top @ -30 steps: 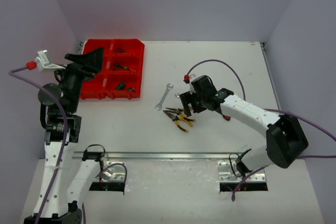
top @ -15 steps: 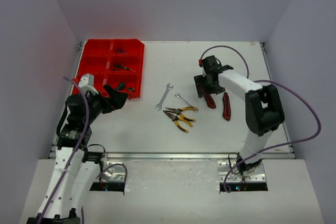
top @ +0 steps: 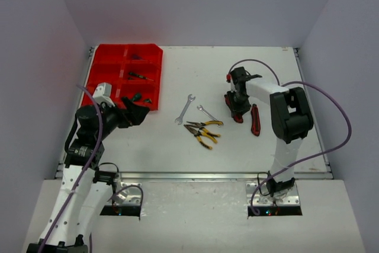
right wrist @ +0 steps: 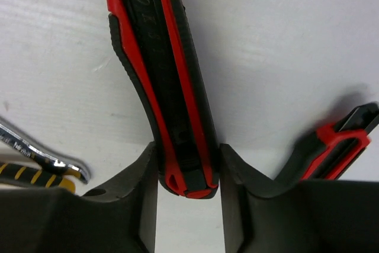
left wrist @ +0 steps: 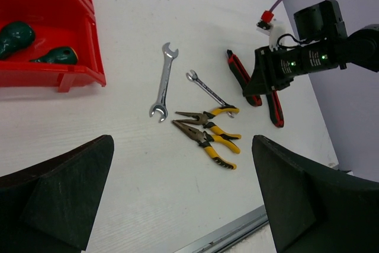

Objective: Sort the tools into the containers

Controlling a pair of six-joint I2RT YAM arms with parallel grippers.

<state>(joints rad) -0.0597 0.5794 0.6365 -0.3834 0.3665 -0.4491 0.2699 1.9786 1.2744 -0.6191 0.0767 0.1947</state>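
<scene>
Two red-black utility knives lie spread on the table's right half. My right gripper [top: 235,106] stands over the left one [right wrist: 169,81], and both fingers press against its sides near the end; the other knife [right wrist: 333,145] lies free to the right. A large silver wrench [top: 185,109], a small wrench [top: 207,112] and two yellow-handled pliers [top: 201,131] lie in the middle. The red tray [top: 95,66] at the far left holds a slim screwdriver [top: 137,76] and green-handled tools [left wrist: 15,31]. My left gripper [top: 133,112] hangs open in front of the tray, holding nothing.
In the left wrist view the tray's front wall [left wrist: 47,78] is at the upper left and the wrenches [left wrist: 163,81] and pliers [left wrist: 210,137] lie ahead. A metal rail [top: 189,176] runs along the near table edge. Walls close in the back and both sides.
My right gripper moved from beside the pliers to the left utility knife and narrowed its jaws onto it. My left arm swung down from over the tray to its front.
</scene>
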